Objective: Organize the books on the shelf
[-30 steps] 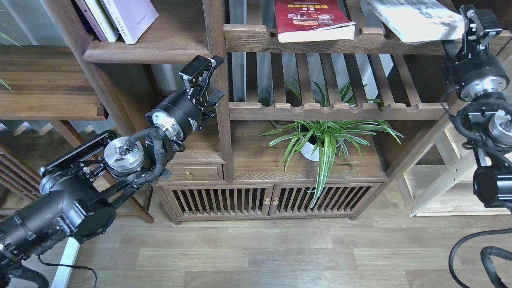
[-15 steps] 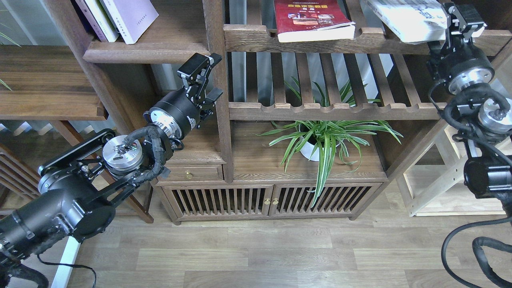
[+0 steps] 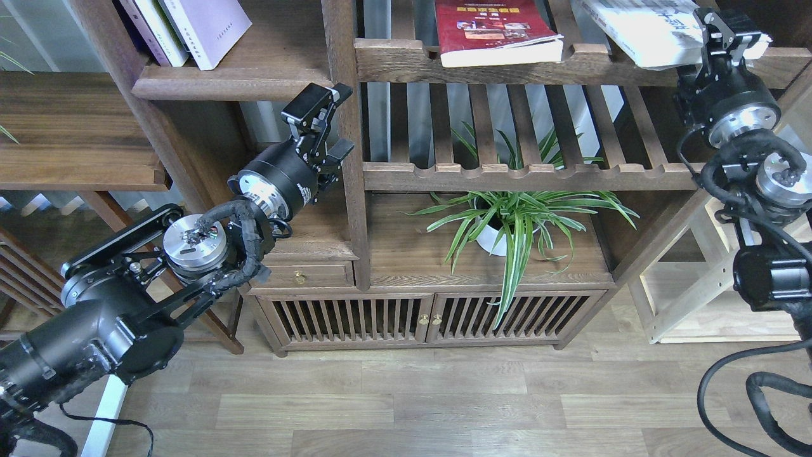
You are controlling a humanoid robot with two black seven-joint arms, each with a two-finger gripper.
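The shelf is the solid dark plank at the upper left. A pale lavender-white book leans on it beside slim white and dark-spined books. A dark red book lies flat on the slatted top rack. To its right, on the same rack, lies a large white book. My right gripper is open at that book's right corner, one finger on each side of it. My left gripper is open and holds nothing. It sits below the shelf, against the bookcase post.
A potted spider plant stands on the cabinet top under the slatted racks. The cabinet's slatted doors are shut. A pale wooden frame stands at the right and a dark side table at the left.
My right gripper has moved left from beside the large white book onto its right corner. My left gripper has stayed in place. The books have not moved.
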